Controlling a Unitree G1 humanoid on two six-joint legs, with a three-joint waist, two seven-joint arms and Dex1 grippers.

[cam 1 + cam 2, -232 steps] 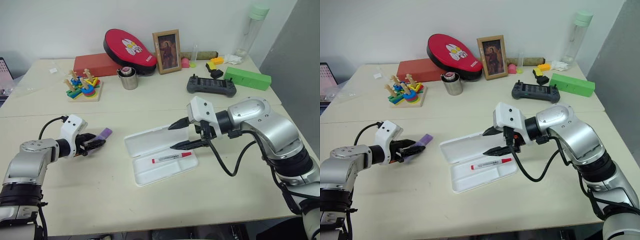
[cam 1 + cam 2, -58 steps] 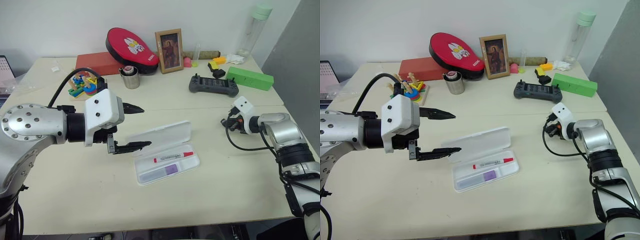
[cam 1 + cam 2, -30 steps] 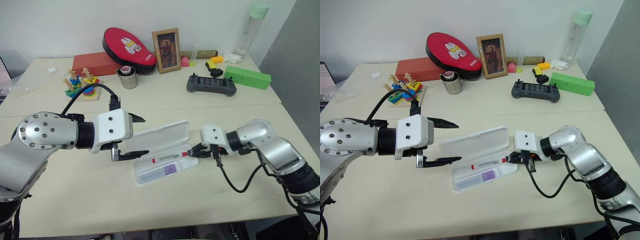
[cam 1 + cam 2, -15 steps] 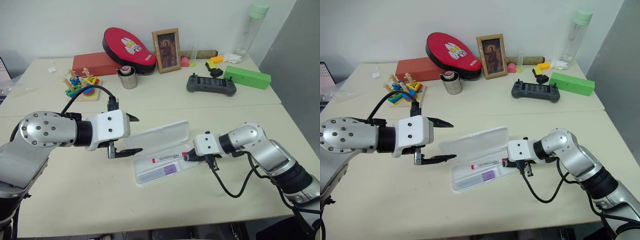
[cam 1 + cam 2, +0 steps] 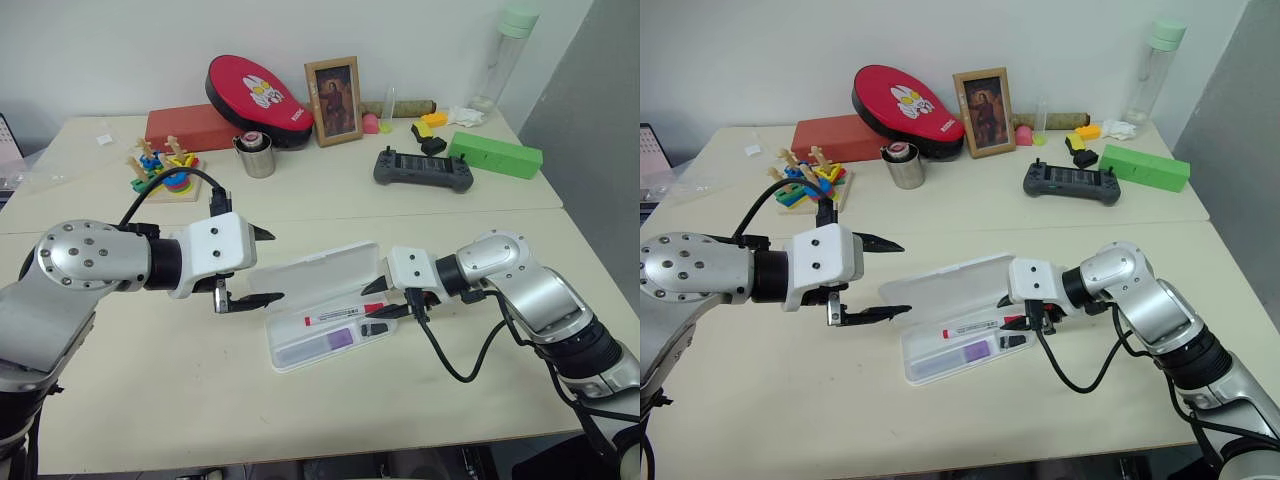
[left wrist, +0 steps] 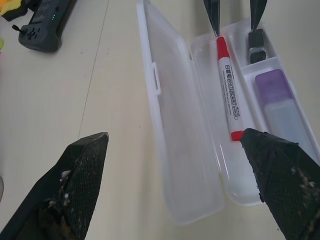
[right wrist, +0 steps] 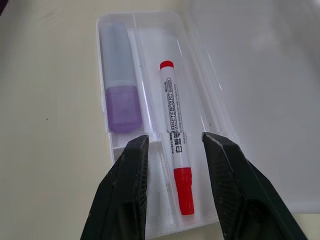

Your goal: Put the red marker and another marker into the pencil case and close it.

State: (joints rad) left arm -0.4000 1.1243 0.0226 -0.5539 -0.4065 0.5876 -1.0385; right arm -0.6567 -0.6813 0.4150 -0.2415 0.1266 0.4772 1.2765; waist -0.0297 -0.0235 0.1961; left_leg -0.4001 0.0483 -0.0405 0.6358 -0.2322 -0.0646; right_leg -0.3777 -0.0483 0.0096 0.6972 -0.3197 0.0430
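Pencil case (image 5: 330, 312) lies open on the desk (image 5: 450, 400) with the red marker (image 5: 345, 314) and purple highlighter (image 5: 318, 343) inside, so only closing remains (lid (image 5: 318, 274) folded back): both claws, left (image 5: 262, 266) and right (image 5: 383, 316), stand apart and empty.

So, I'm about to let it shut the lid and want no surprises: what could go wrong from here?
The right gripper hangs open right over the red marker; lifting away, a finger could nudge it out of its groove. The pencil case lid lies flat open, and the left gripper, open beside it, might push the light case along instead of folding the lid. The purple highlighter looks settled.
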